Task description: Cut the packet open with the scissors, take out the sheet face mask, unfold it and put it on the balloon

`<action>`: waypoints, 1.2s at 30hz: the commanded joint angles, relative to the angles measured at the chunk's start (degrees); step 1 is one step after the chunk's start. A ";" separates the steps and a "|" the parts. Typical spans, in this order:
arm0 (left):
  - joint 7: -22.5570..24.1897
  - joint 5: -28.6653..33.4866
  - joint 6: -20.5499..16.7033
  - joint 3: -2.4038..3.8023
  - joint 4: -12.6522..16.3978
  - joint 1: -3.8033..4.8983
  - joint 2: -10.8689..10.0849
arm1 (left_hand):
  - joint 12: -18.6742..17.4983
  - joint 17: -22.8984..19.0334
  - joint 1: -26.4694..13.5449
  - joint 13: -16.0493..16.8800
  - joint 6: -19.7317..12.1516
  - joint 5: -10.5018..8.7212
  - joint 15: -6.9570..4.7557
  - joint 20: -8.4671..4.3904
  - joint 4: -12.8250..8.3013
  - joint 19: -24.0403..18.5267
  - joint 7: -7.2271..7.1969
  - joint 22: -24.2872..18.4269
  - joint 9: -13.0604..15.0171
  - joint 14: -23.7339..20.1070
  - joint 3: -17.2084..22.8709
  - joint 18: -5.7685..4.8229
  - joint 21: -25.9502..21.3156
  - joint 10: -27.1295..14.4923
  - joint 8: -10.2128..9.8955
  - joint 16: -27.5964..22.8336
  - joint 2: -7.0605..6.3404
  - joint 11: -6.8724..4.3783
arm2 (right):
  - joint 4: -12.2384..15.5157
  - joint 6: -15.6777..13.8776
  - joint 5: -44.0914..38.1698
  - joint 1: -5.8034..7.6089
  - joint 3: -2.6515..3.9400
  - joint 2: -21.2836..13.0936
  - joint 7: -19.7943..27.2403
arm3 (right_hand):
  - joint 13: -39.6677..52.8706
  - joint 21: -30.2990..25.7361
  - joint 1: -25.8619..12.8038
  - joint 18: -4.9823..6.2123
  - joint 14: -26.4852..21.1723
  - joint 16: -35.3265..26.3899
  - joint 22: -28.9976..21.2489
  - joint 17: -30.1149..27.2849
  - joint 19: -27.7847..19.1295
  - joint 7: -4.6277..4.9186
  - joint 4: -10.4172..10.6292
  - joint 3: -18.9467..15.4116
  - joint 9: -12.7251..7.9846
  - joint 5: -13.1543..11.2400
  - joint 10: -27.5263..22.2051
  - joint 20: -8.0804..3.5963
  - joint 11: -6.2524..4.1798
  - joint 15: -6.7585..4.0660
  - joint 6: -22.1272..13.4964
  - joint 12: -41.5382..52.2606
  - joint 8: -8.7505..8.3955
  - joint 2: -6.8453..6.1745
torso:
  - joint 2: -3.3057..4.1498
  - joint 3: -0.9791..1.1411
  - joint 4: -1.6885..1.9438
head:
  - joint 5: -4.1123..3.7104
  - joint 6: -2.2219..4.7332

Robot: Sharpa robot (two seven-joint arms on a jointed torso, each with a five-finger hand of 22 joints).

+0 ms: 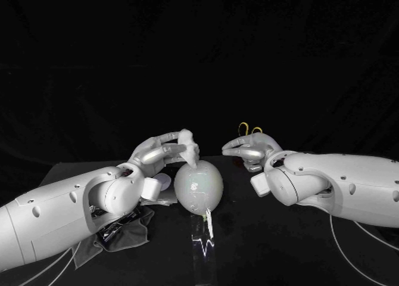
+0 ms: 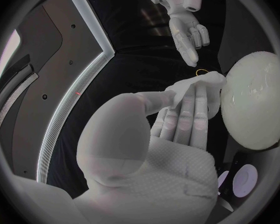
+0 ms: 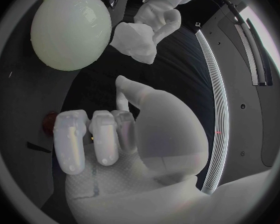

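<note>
My left hand pinches the folded white sheet mask between thumb and fingers, right at the top of the pale balloon. In the left wrist view the mask touches the balloon's edge. The balloon stands upright on a clear stand at the table's middle. My right hand hovers to the right of the balloon with nothing in it and its fingers loosely bent. The scissors' yellow handles show just behind it. The right wrist view has the balloon and mask beyond my right hand.
The cut dark packet lies crumpled on the black table under my left forearm, at the front left. The table's far edge runs just behind both hands.
</note>
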 commanded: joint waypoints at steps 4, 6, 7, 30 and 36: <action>-0.28 0.20 4.11 0.09 0.34 0.06 -0.14 | -0.40 0.21 -0.35 0.04 -2.17 0.10 -0.52 -0.04 -0.47 -0.44 -0.72 0.17 -0.56 0.17 0.75 0.85 0.54 5.06 -1.45 -0.26 0.55 -3.02 | -0.28 -0.21 0.50 -0.50 0.01 0.13 0.14 | 15.05 0.26 -0.65 -0.37 5.86 0.25 15.09 15.10 5.94 -0.05 -0.10 0.45 0.89 0.17 6.09 -0.37 -0.34 -0.35 0.30 0.36 0.22 -0.11 | 0.00 0.00 -0.02 | -0.08 0.06; -0.42 0.17 4.49 0.09 0.37 0.06 -0.18 | -0.40 0.22 -0.37 0.05 -2.34 0.10 -0.52 -0.05 -0.50 -0.44 -0.77 0.19 -0.61 0.17 0.78 0.85 0.57 5.08 -1.57 -0.28 0.58 -3.02 | -0.32 -0.11 0.58 -0.55 0.01 0.13 0.20 | 15.05 0.26 -0.65 -0.37 5.86 0.25 15.09 15.10 5.94 -0.05 -0.10 0.45 0.89 0.17 6.09 -0.37 -0.34 -0.35 0.30 0.36 0.22 -0.11 | 0.00 -0.02 -0.01 | -0.10 0.09; -0.53 0.15 4.76 0.09 0.39 0.06 -0.21 | -0.41 0.23 -0.38 0.05 -2.43 0.10 -0.52 -0.05 -0.53 -0.44 -0.80 0.20 -0.64 0.18 0.80 0.86 0.59 5.09 -1.64 -0.28 0.59 -3.02 | -0.32 0.02 0.61 -0.58 0.01 0.14 0.30 | 15.05 0.26 -0.66 -0.37 5.86 0.25 15.09 15.10 5.94 -0.05 -0.10 0.47 0.90 0.17 6.09 -0.37 -0.34 -0.35 0.29 0.36 0.24 -0.11 | 0.00 0.00 0.02 | -0.14 0.10; -2.26 -3.49 16.33 0.11 1.30 0.06 -1.73 | -0.54 0.59 -1.39 0.07 -5.72 0.12 -0.45 0.05 -1.02 -0.78 0.04 0.32 -1.55 0.14 1.40 0.83 0.95 5.17 -3.94 -0.60 0.76 -2.97 | -3.12 7.18 -15.55 0.69 0.13 3.34 12.95 | 12.66 -2.02 -4.37 0.25 5.86 0.25 14.23 15.10 4.47 4.16 1.57 -3.84 -1.33 0.17 3.58 1.91 3.28 2.65 -8.84 -4.28 -6.85 -3.02 | 0.11 0.11 -0.01 | -0.42 0.44; -2.63 -5.29 18.85 0.11 1.57 0.06 -2.27 | -0.41 0.76 -1.61 0.11 -4.73 0.14 -0.53 0.02 -1.33 -0.82 0.49 0.38 -1.29 0.30 1.75 0.88 1.10 5.36 -3.49 -0.60 0.89 -3.07 | -4.14 8.61 -19.26 1.54 0.20 4.82 13.95 | 12.53 -2.35 -3.81 0.34 5.86 0.25 14.11 15.10 4.24 4.76 1.40 -4.22 -2.12 0.18 3.40 2.42 3.78 3.11 -9.63 -4.51 -8.36 -3.16 | 0.05 -0.01 0.07 | -0.68 0.36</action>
